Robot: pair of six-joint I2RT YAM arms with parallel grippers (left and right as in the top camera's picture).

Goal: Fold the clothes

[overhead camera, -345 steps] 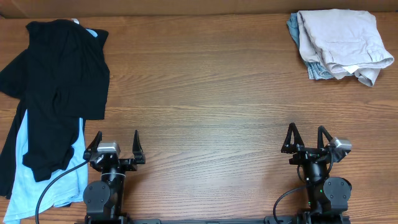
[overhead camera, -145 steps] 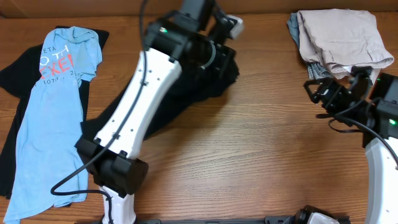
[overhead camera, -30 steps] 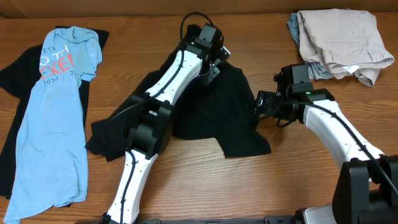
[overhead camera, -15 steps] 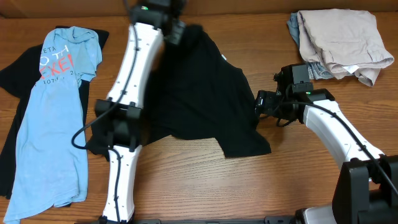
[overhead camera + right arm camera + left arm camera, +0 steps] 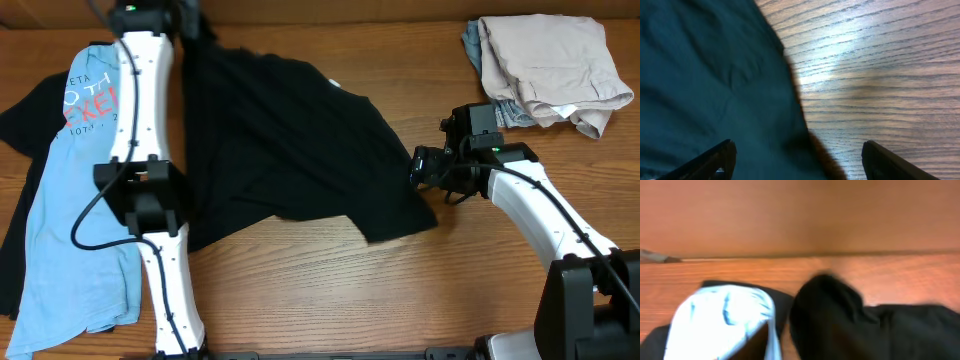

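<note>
Your left gripper [image 5: 188, 18] has swung farther left along the far edge of the wooden table [image 5: 300, 300] within the last half second. It has dragged one end of the plain black cotton T-shirt [image 5: 290, 140] along with it. The shirt now lies stretched across the centre of the table, only a little flatter than a second ago, and its small white tag [image 5: 333, 85] has slid leftward. You cannot tell whether the left jaws are clamped, because the left wrist view is blurred and shows no fingers. That the cloth followed the arm suggests they had a grip. Your right gripper [image 5: 425, 168] has not moved in the last second. It sits at the shirt's right edge with its fingers spread wide and the dark cloth lying beneath them, not pinched. The light-blue tee with red-white lettering [image 5: 75, 190] lies at the left, with the shirt's pulled end now just beside it. The beige folded pile [image 5: 550, 60] waits well apart at the far right. The spreading step looks nearly finished, though the near hem is still uneven, so smoothing probably comes before any fold.
</note>
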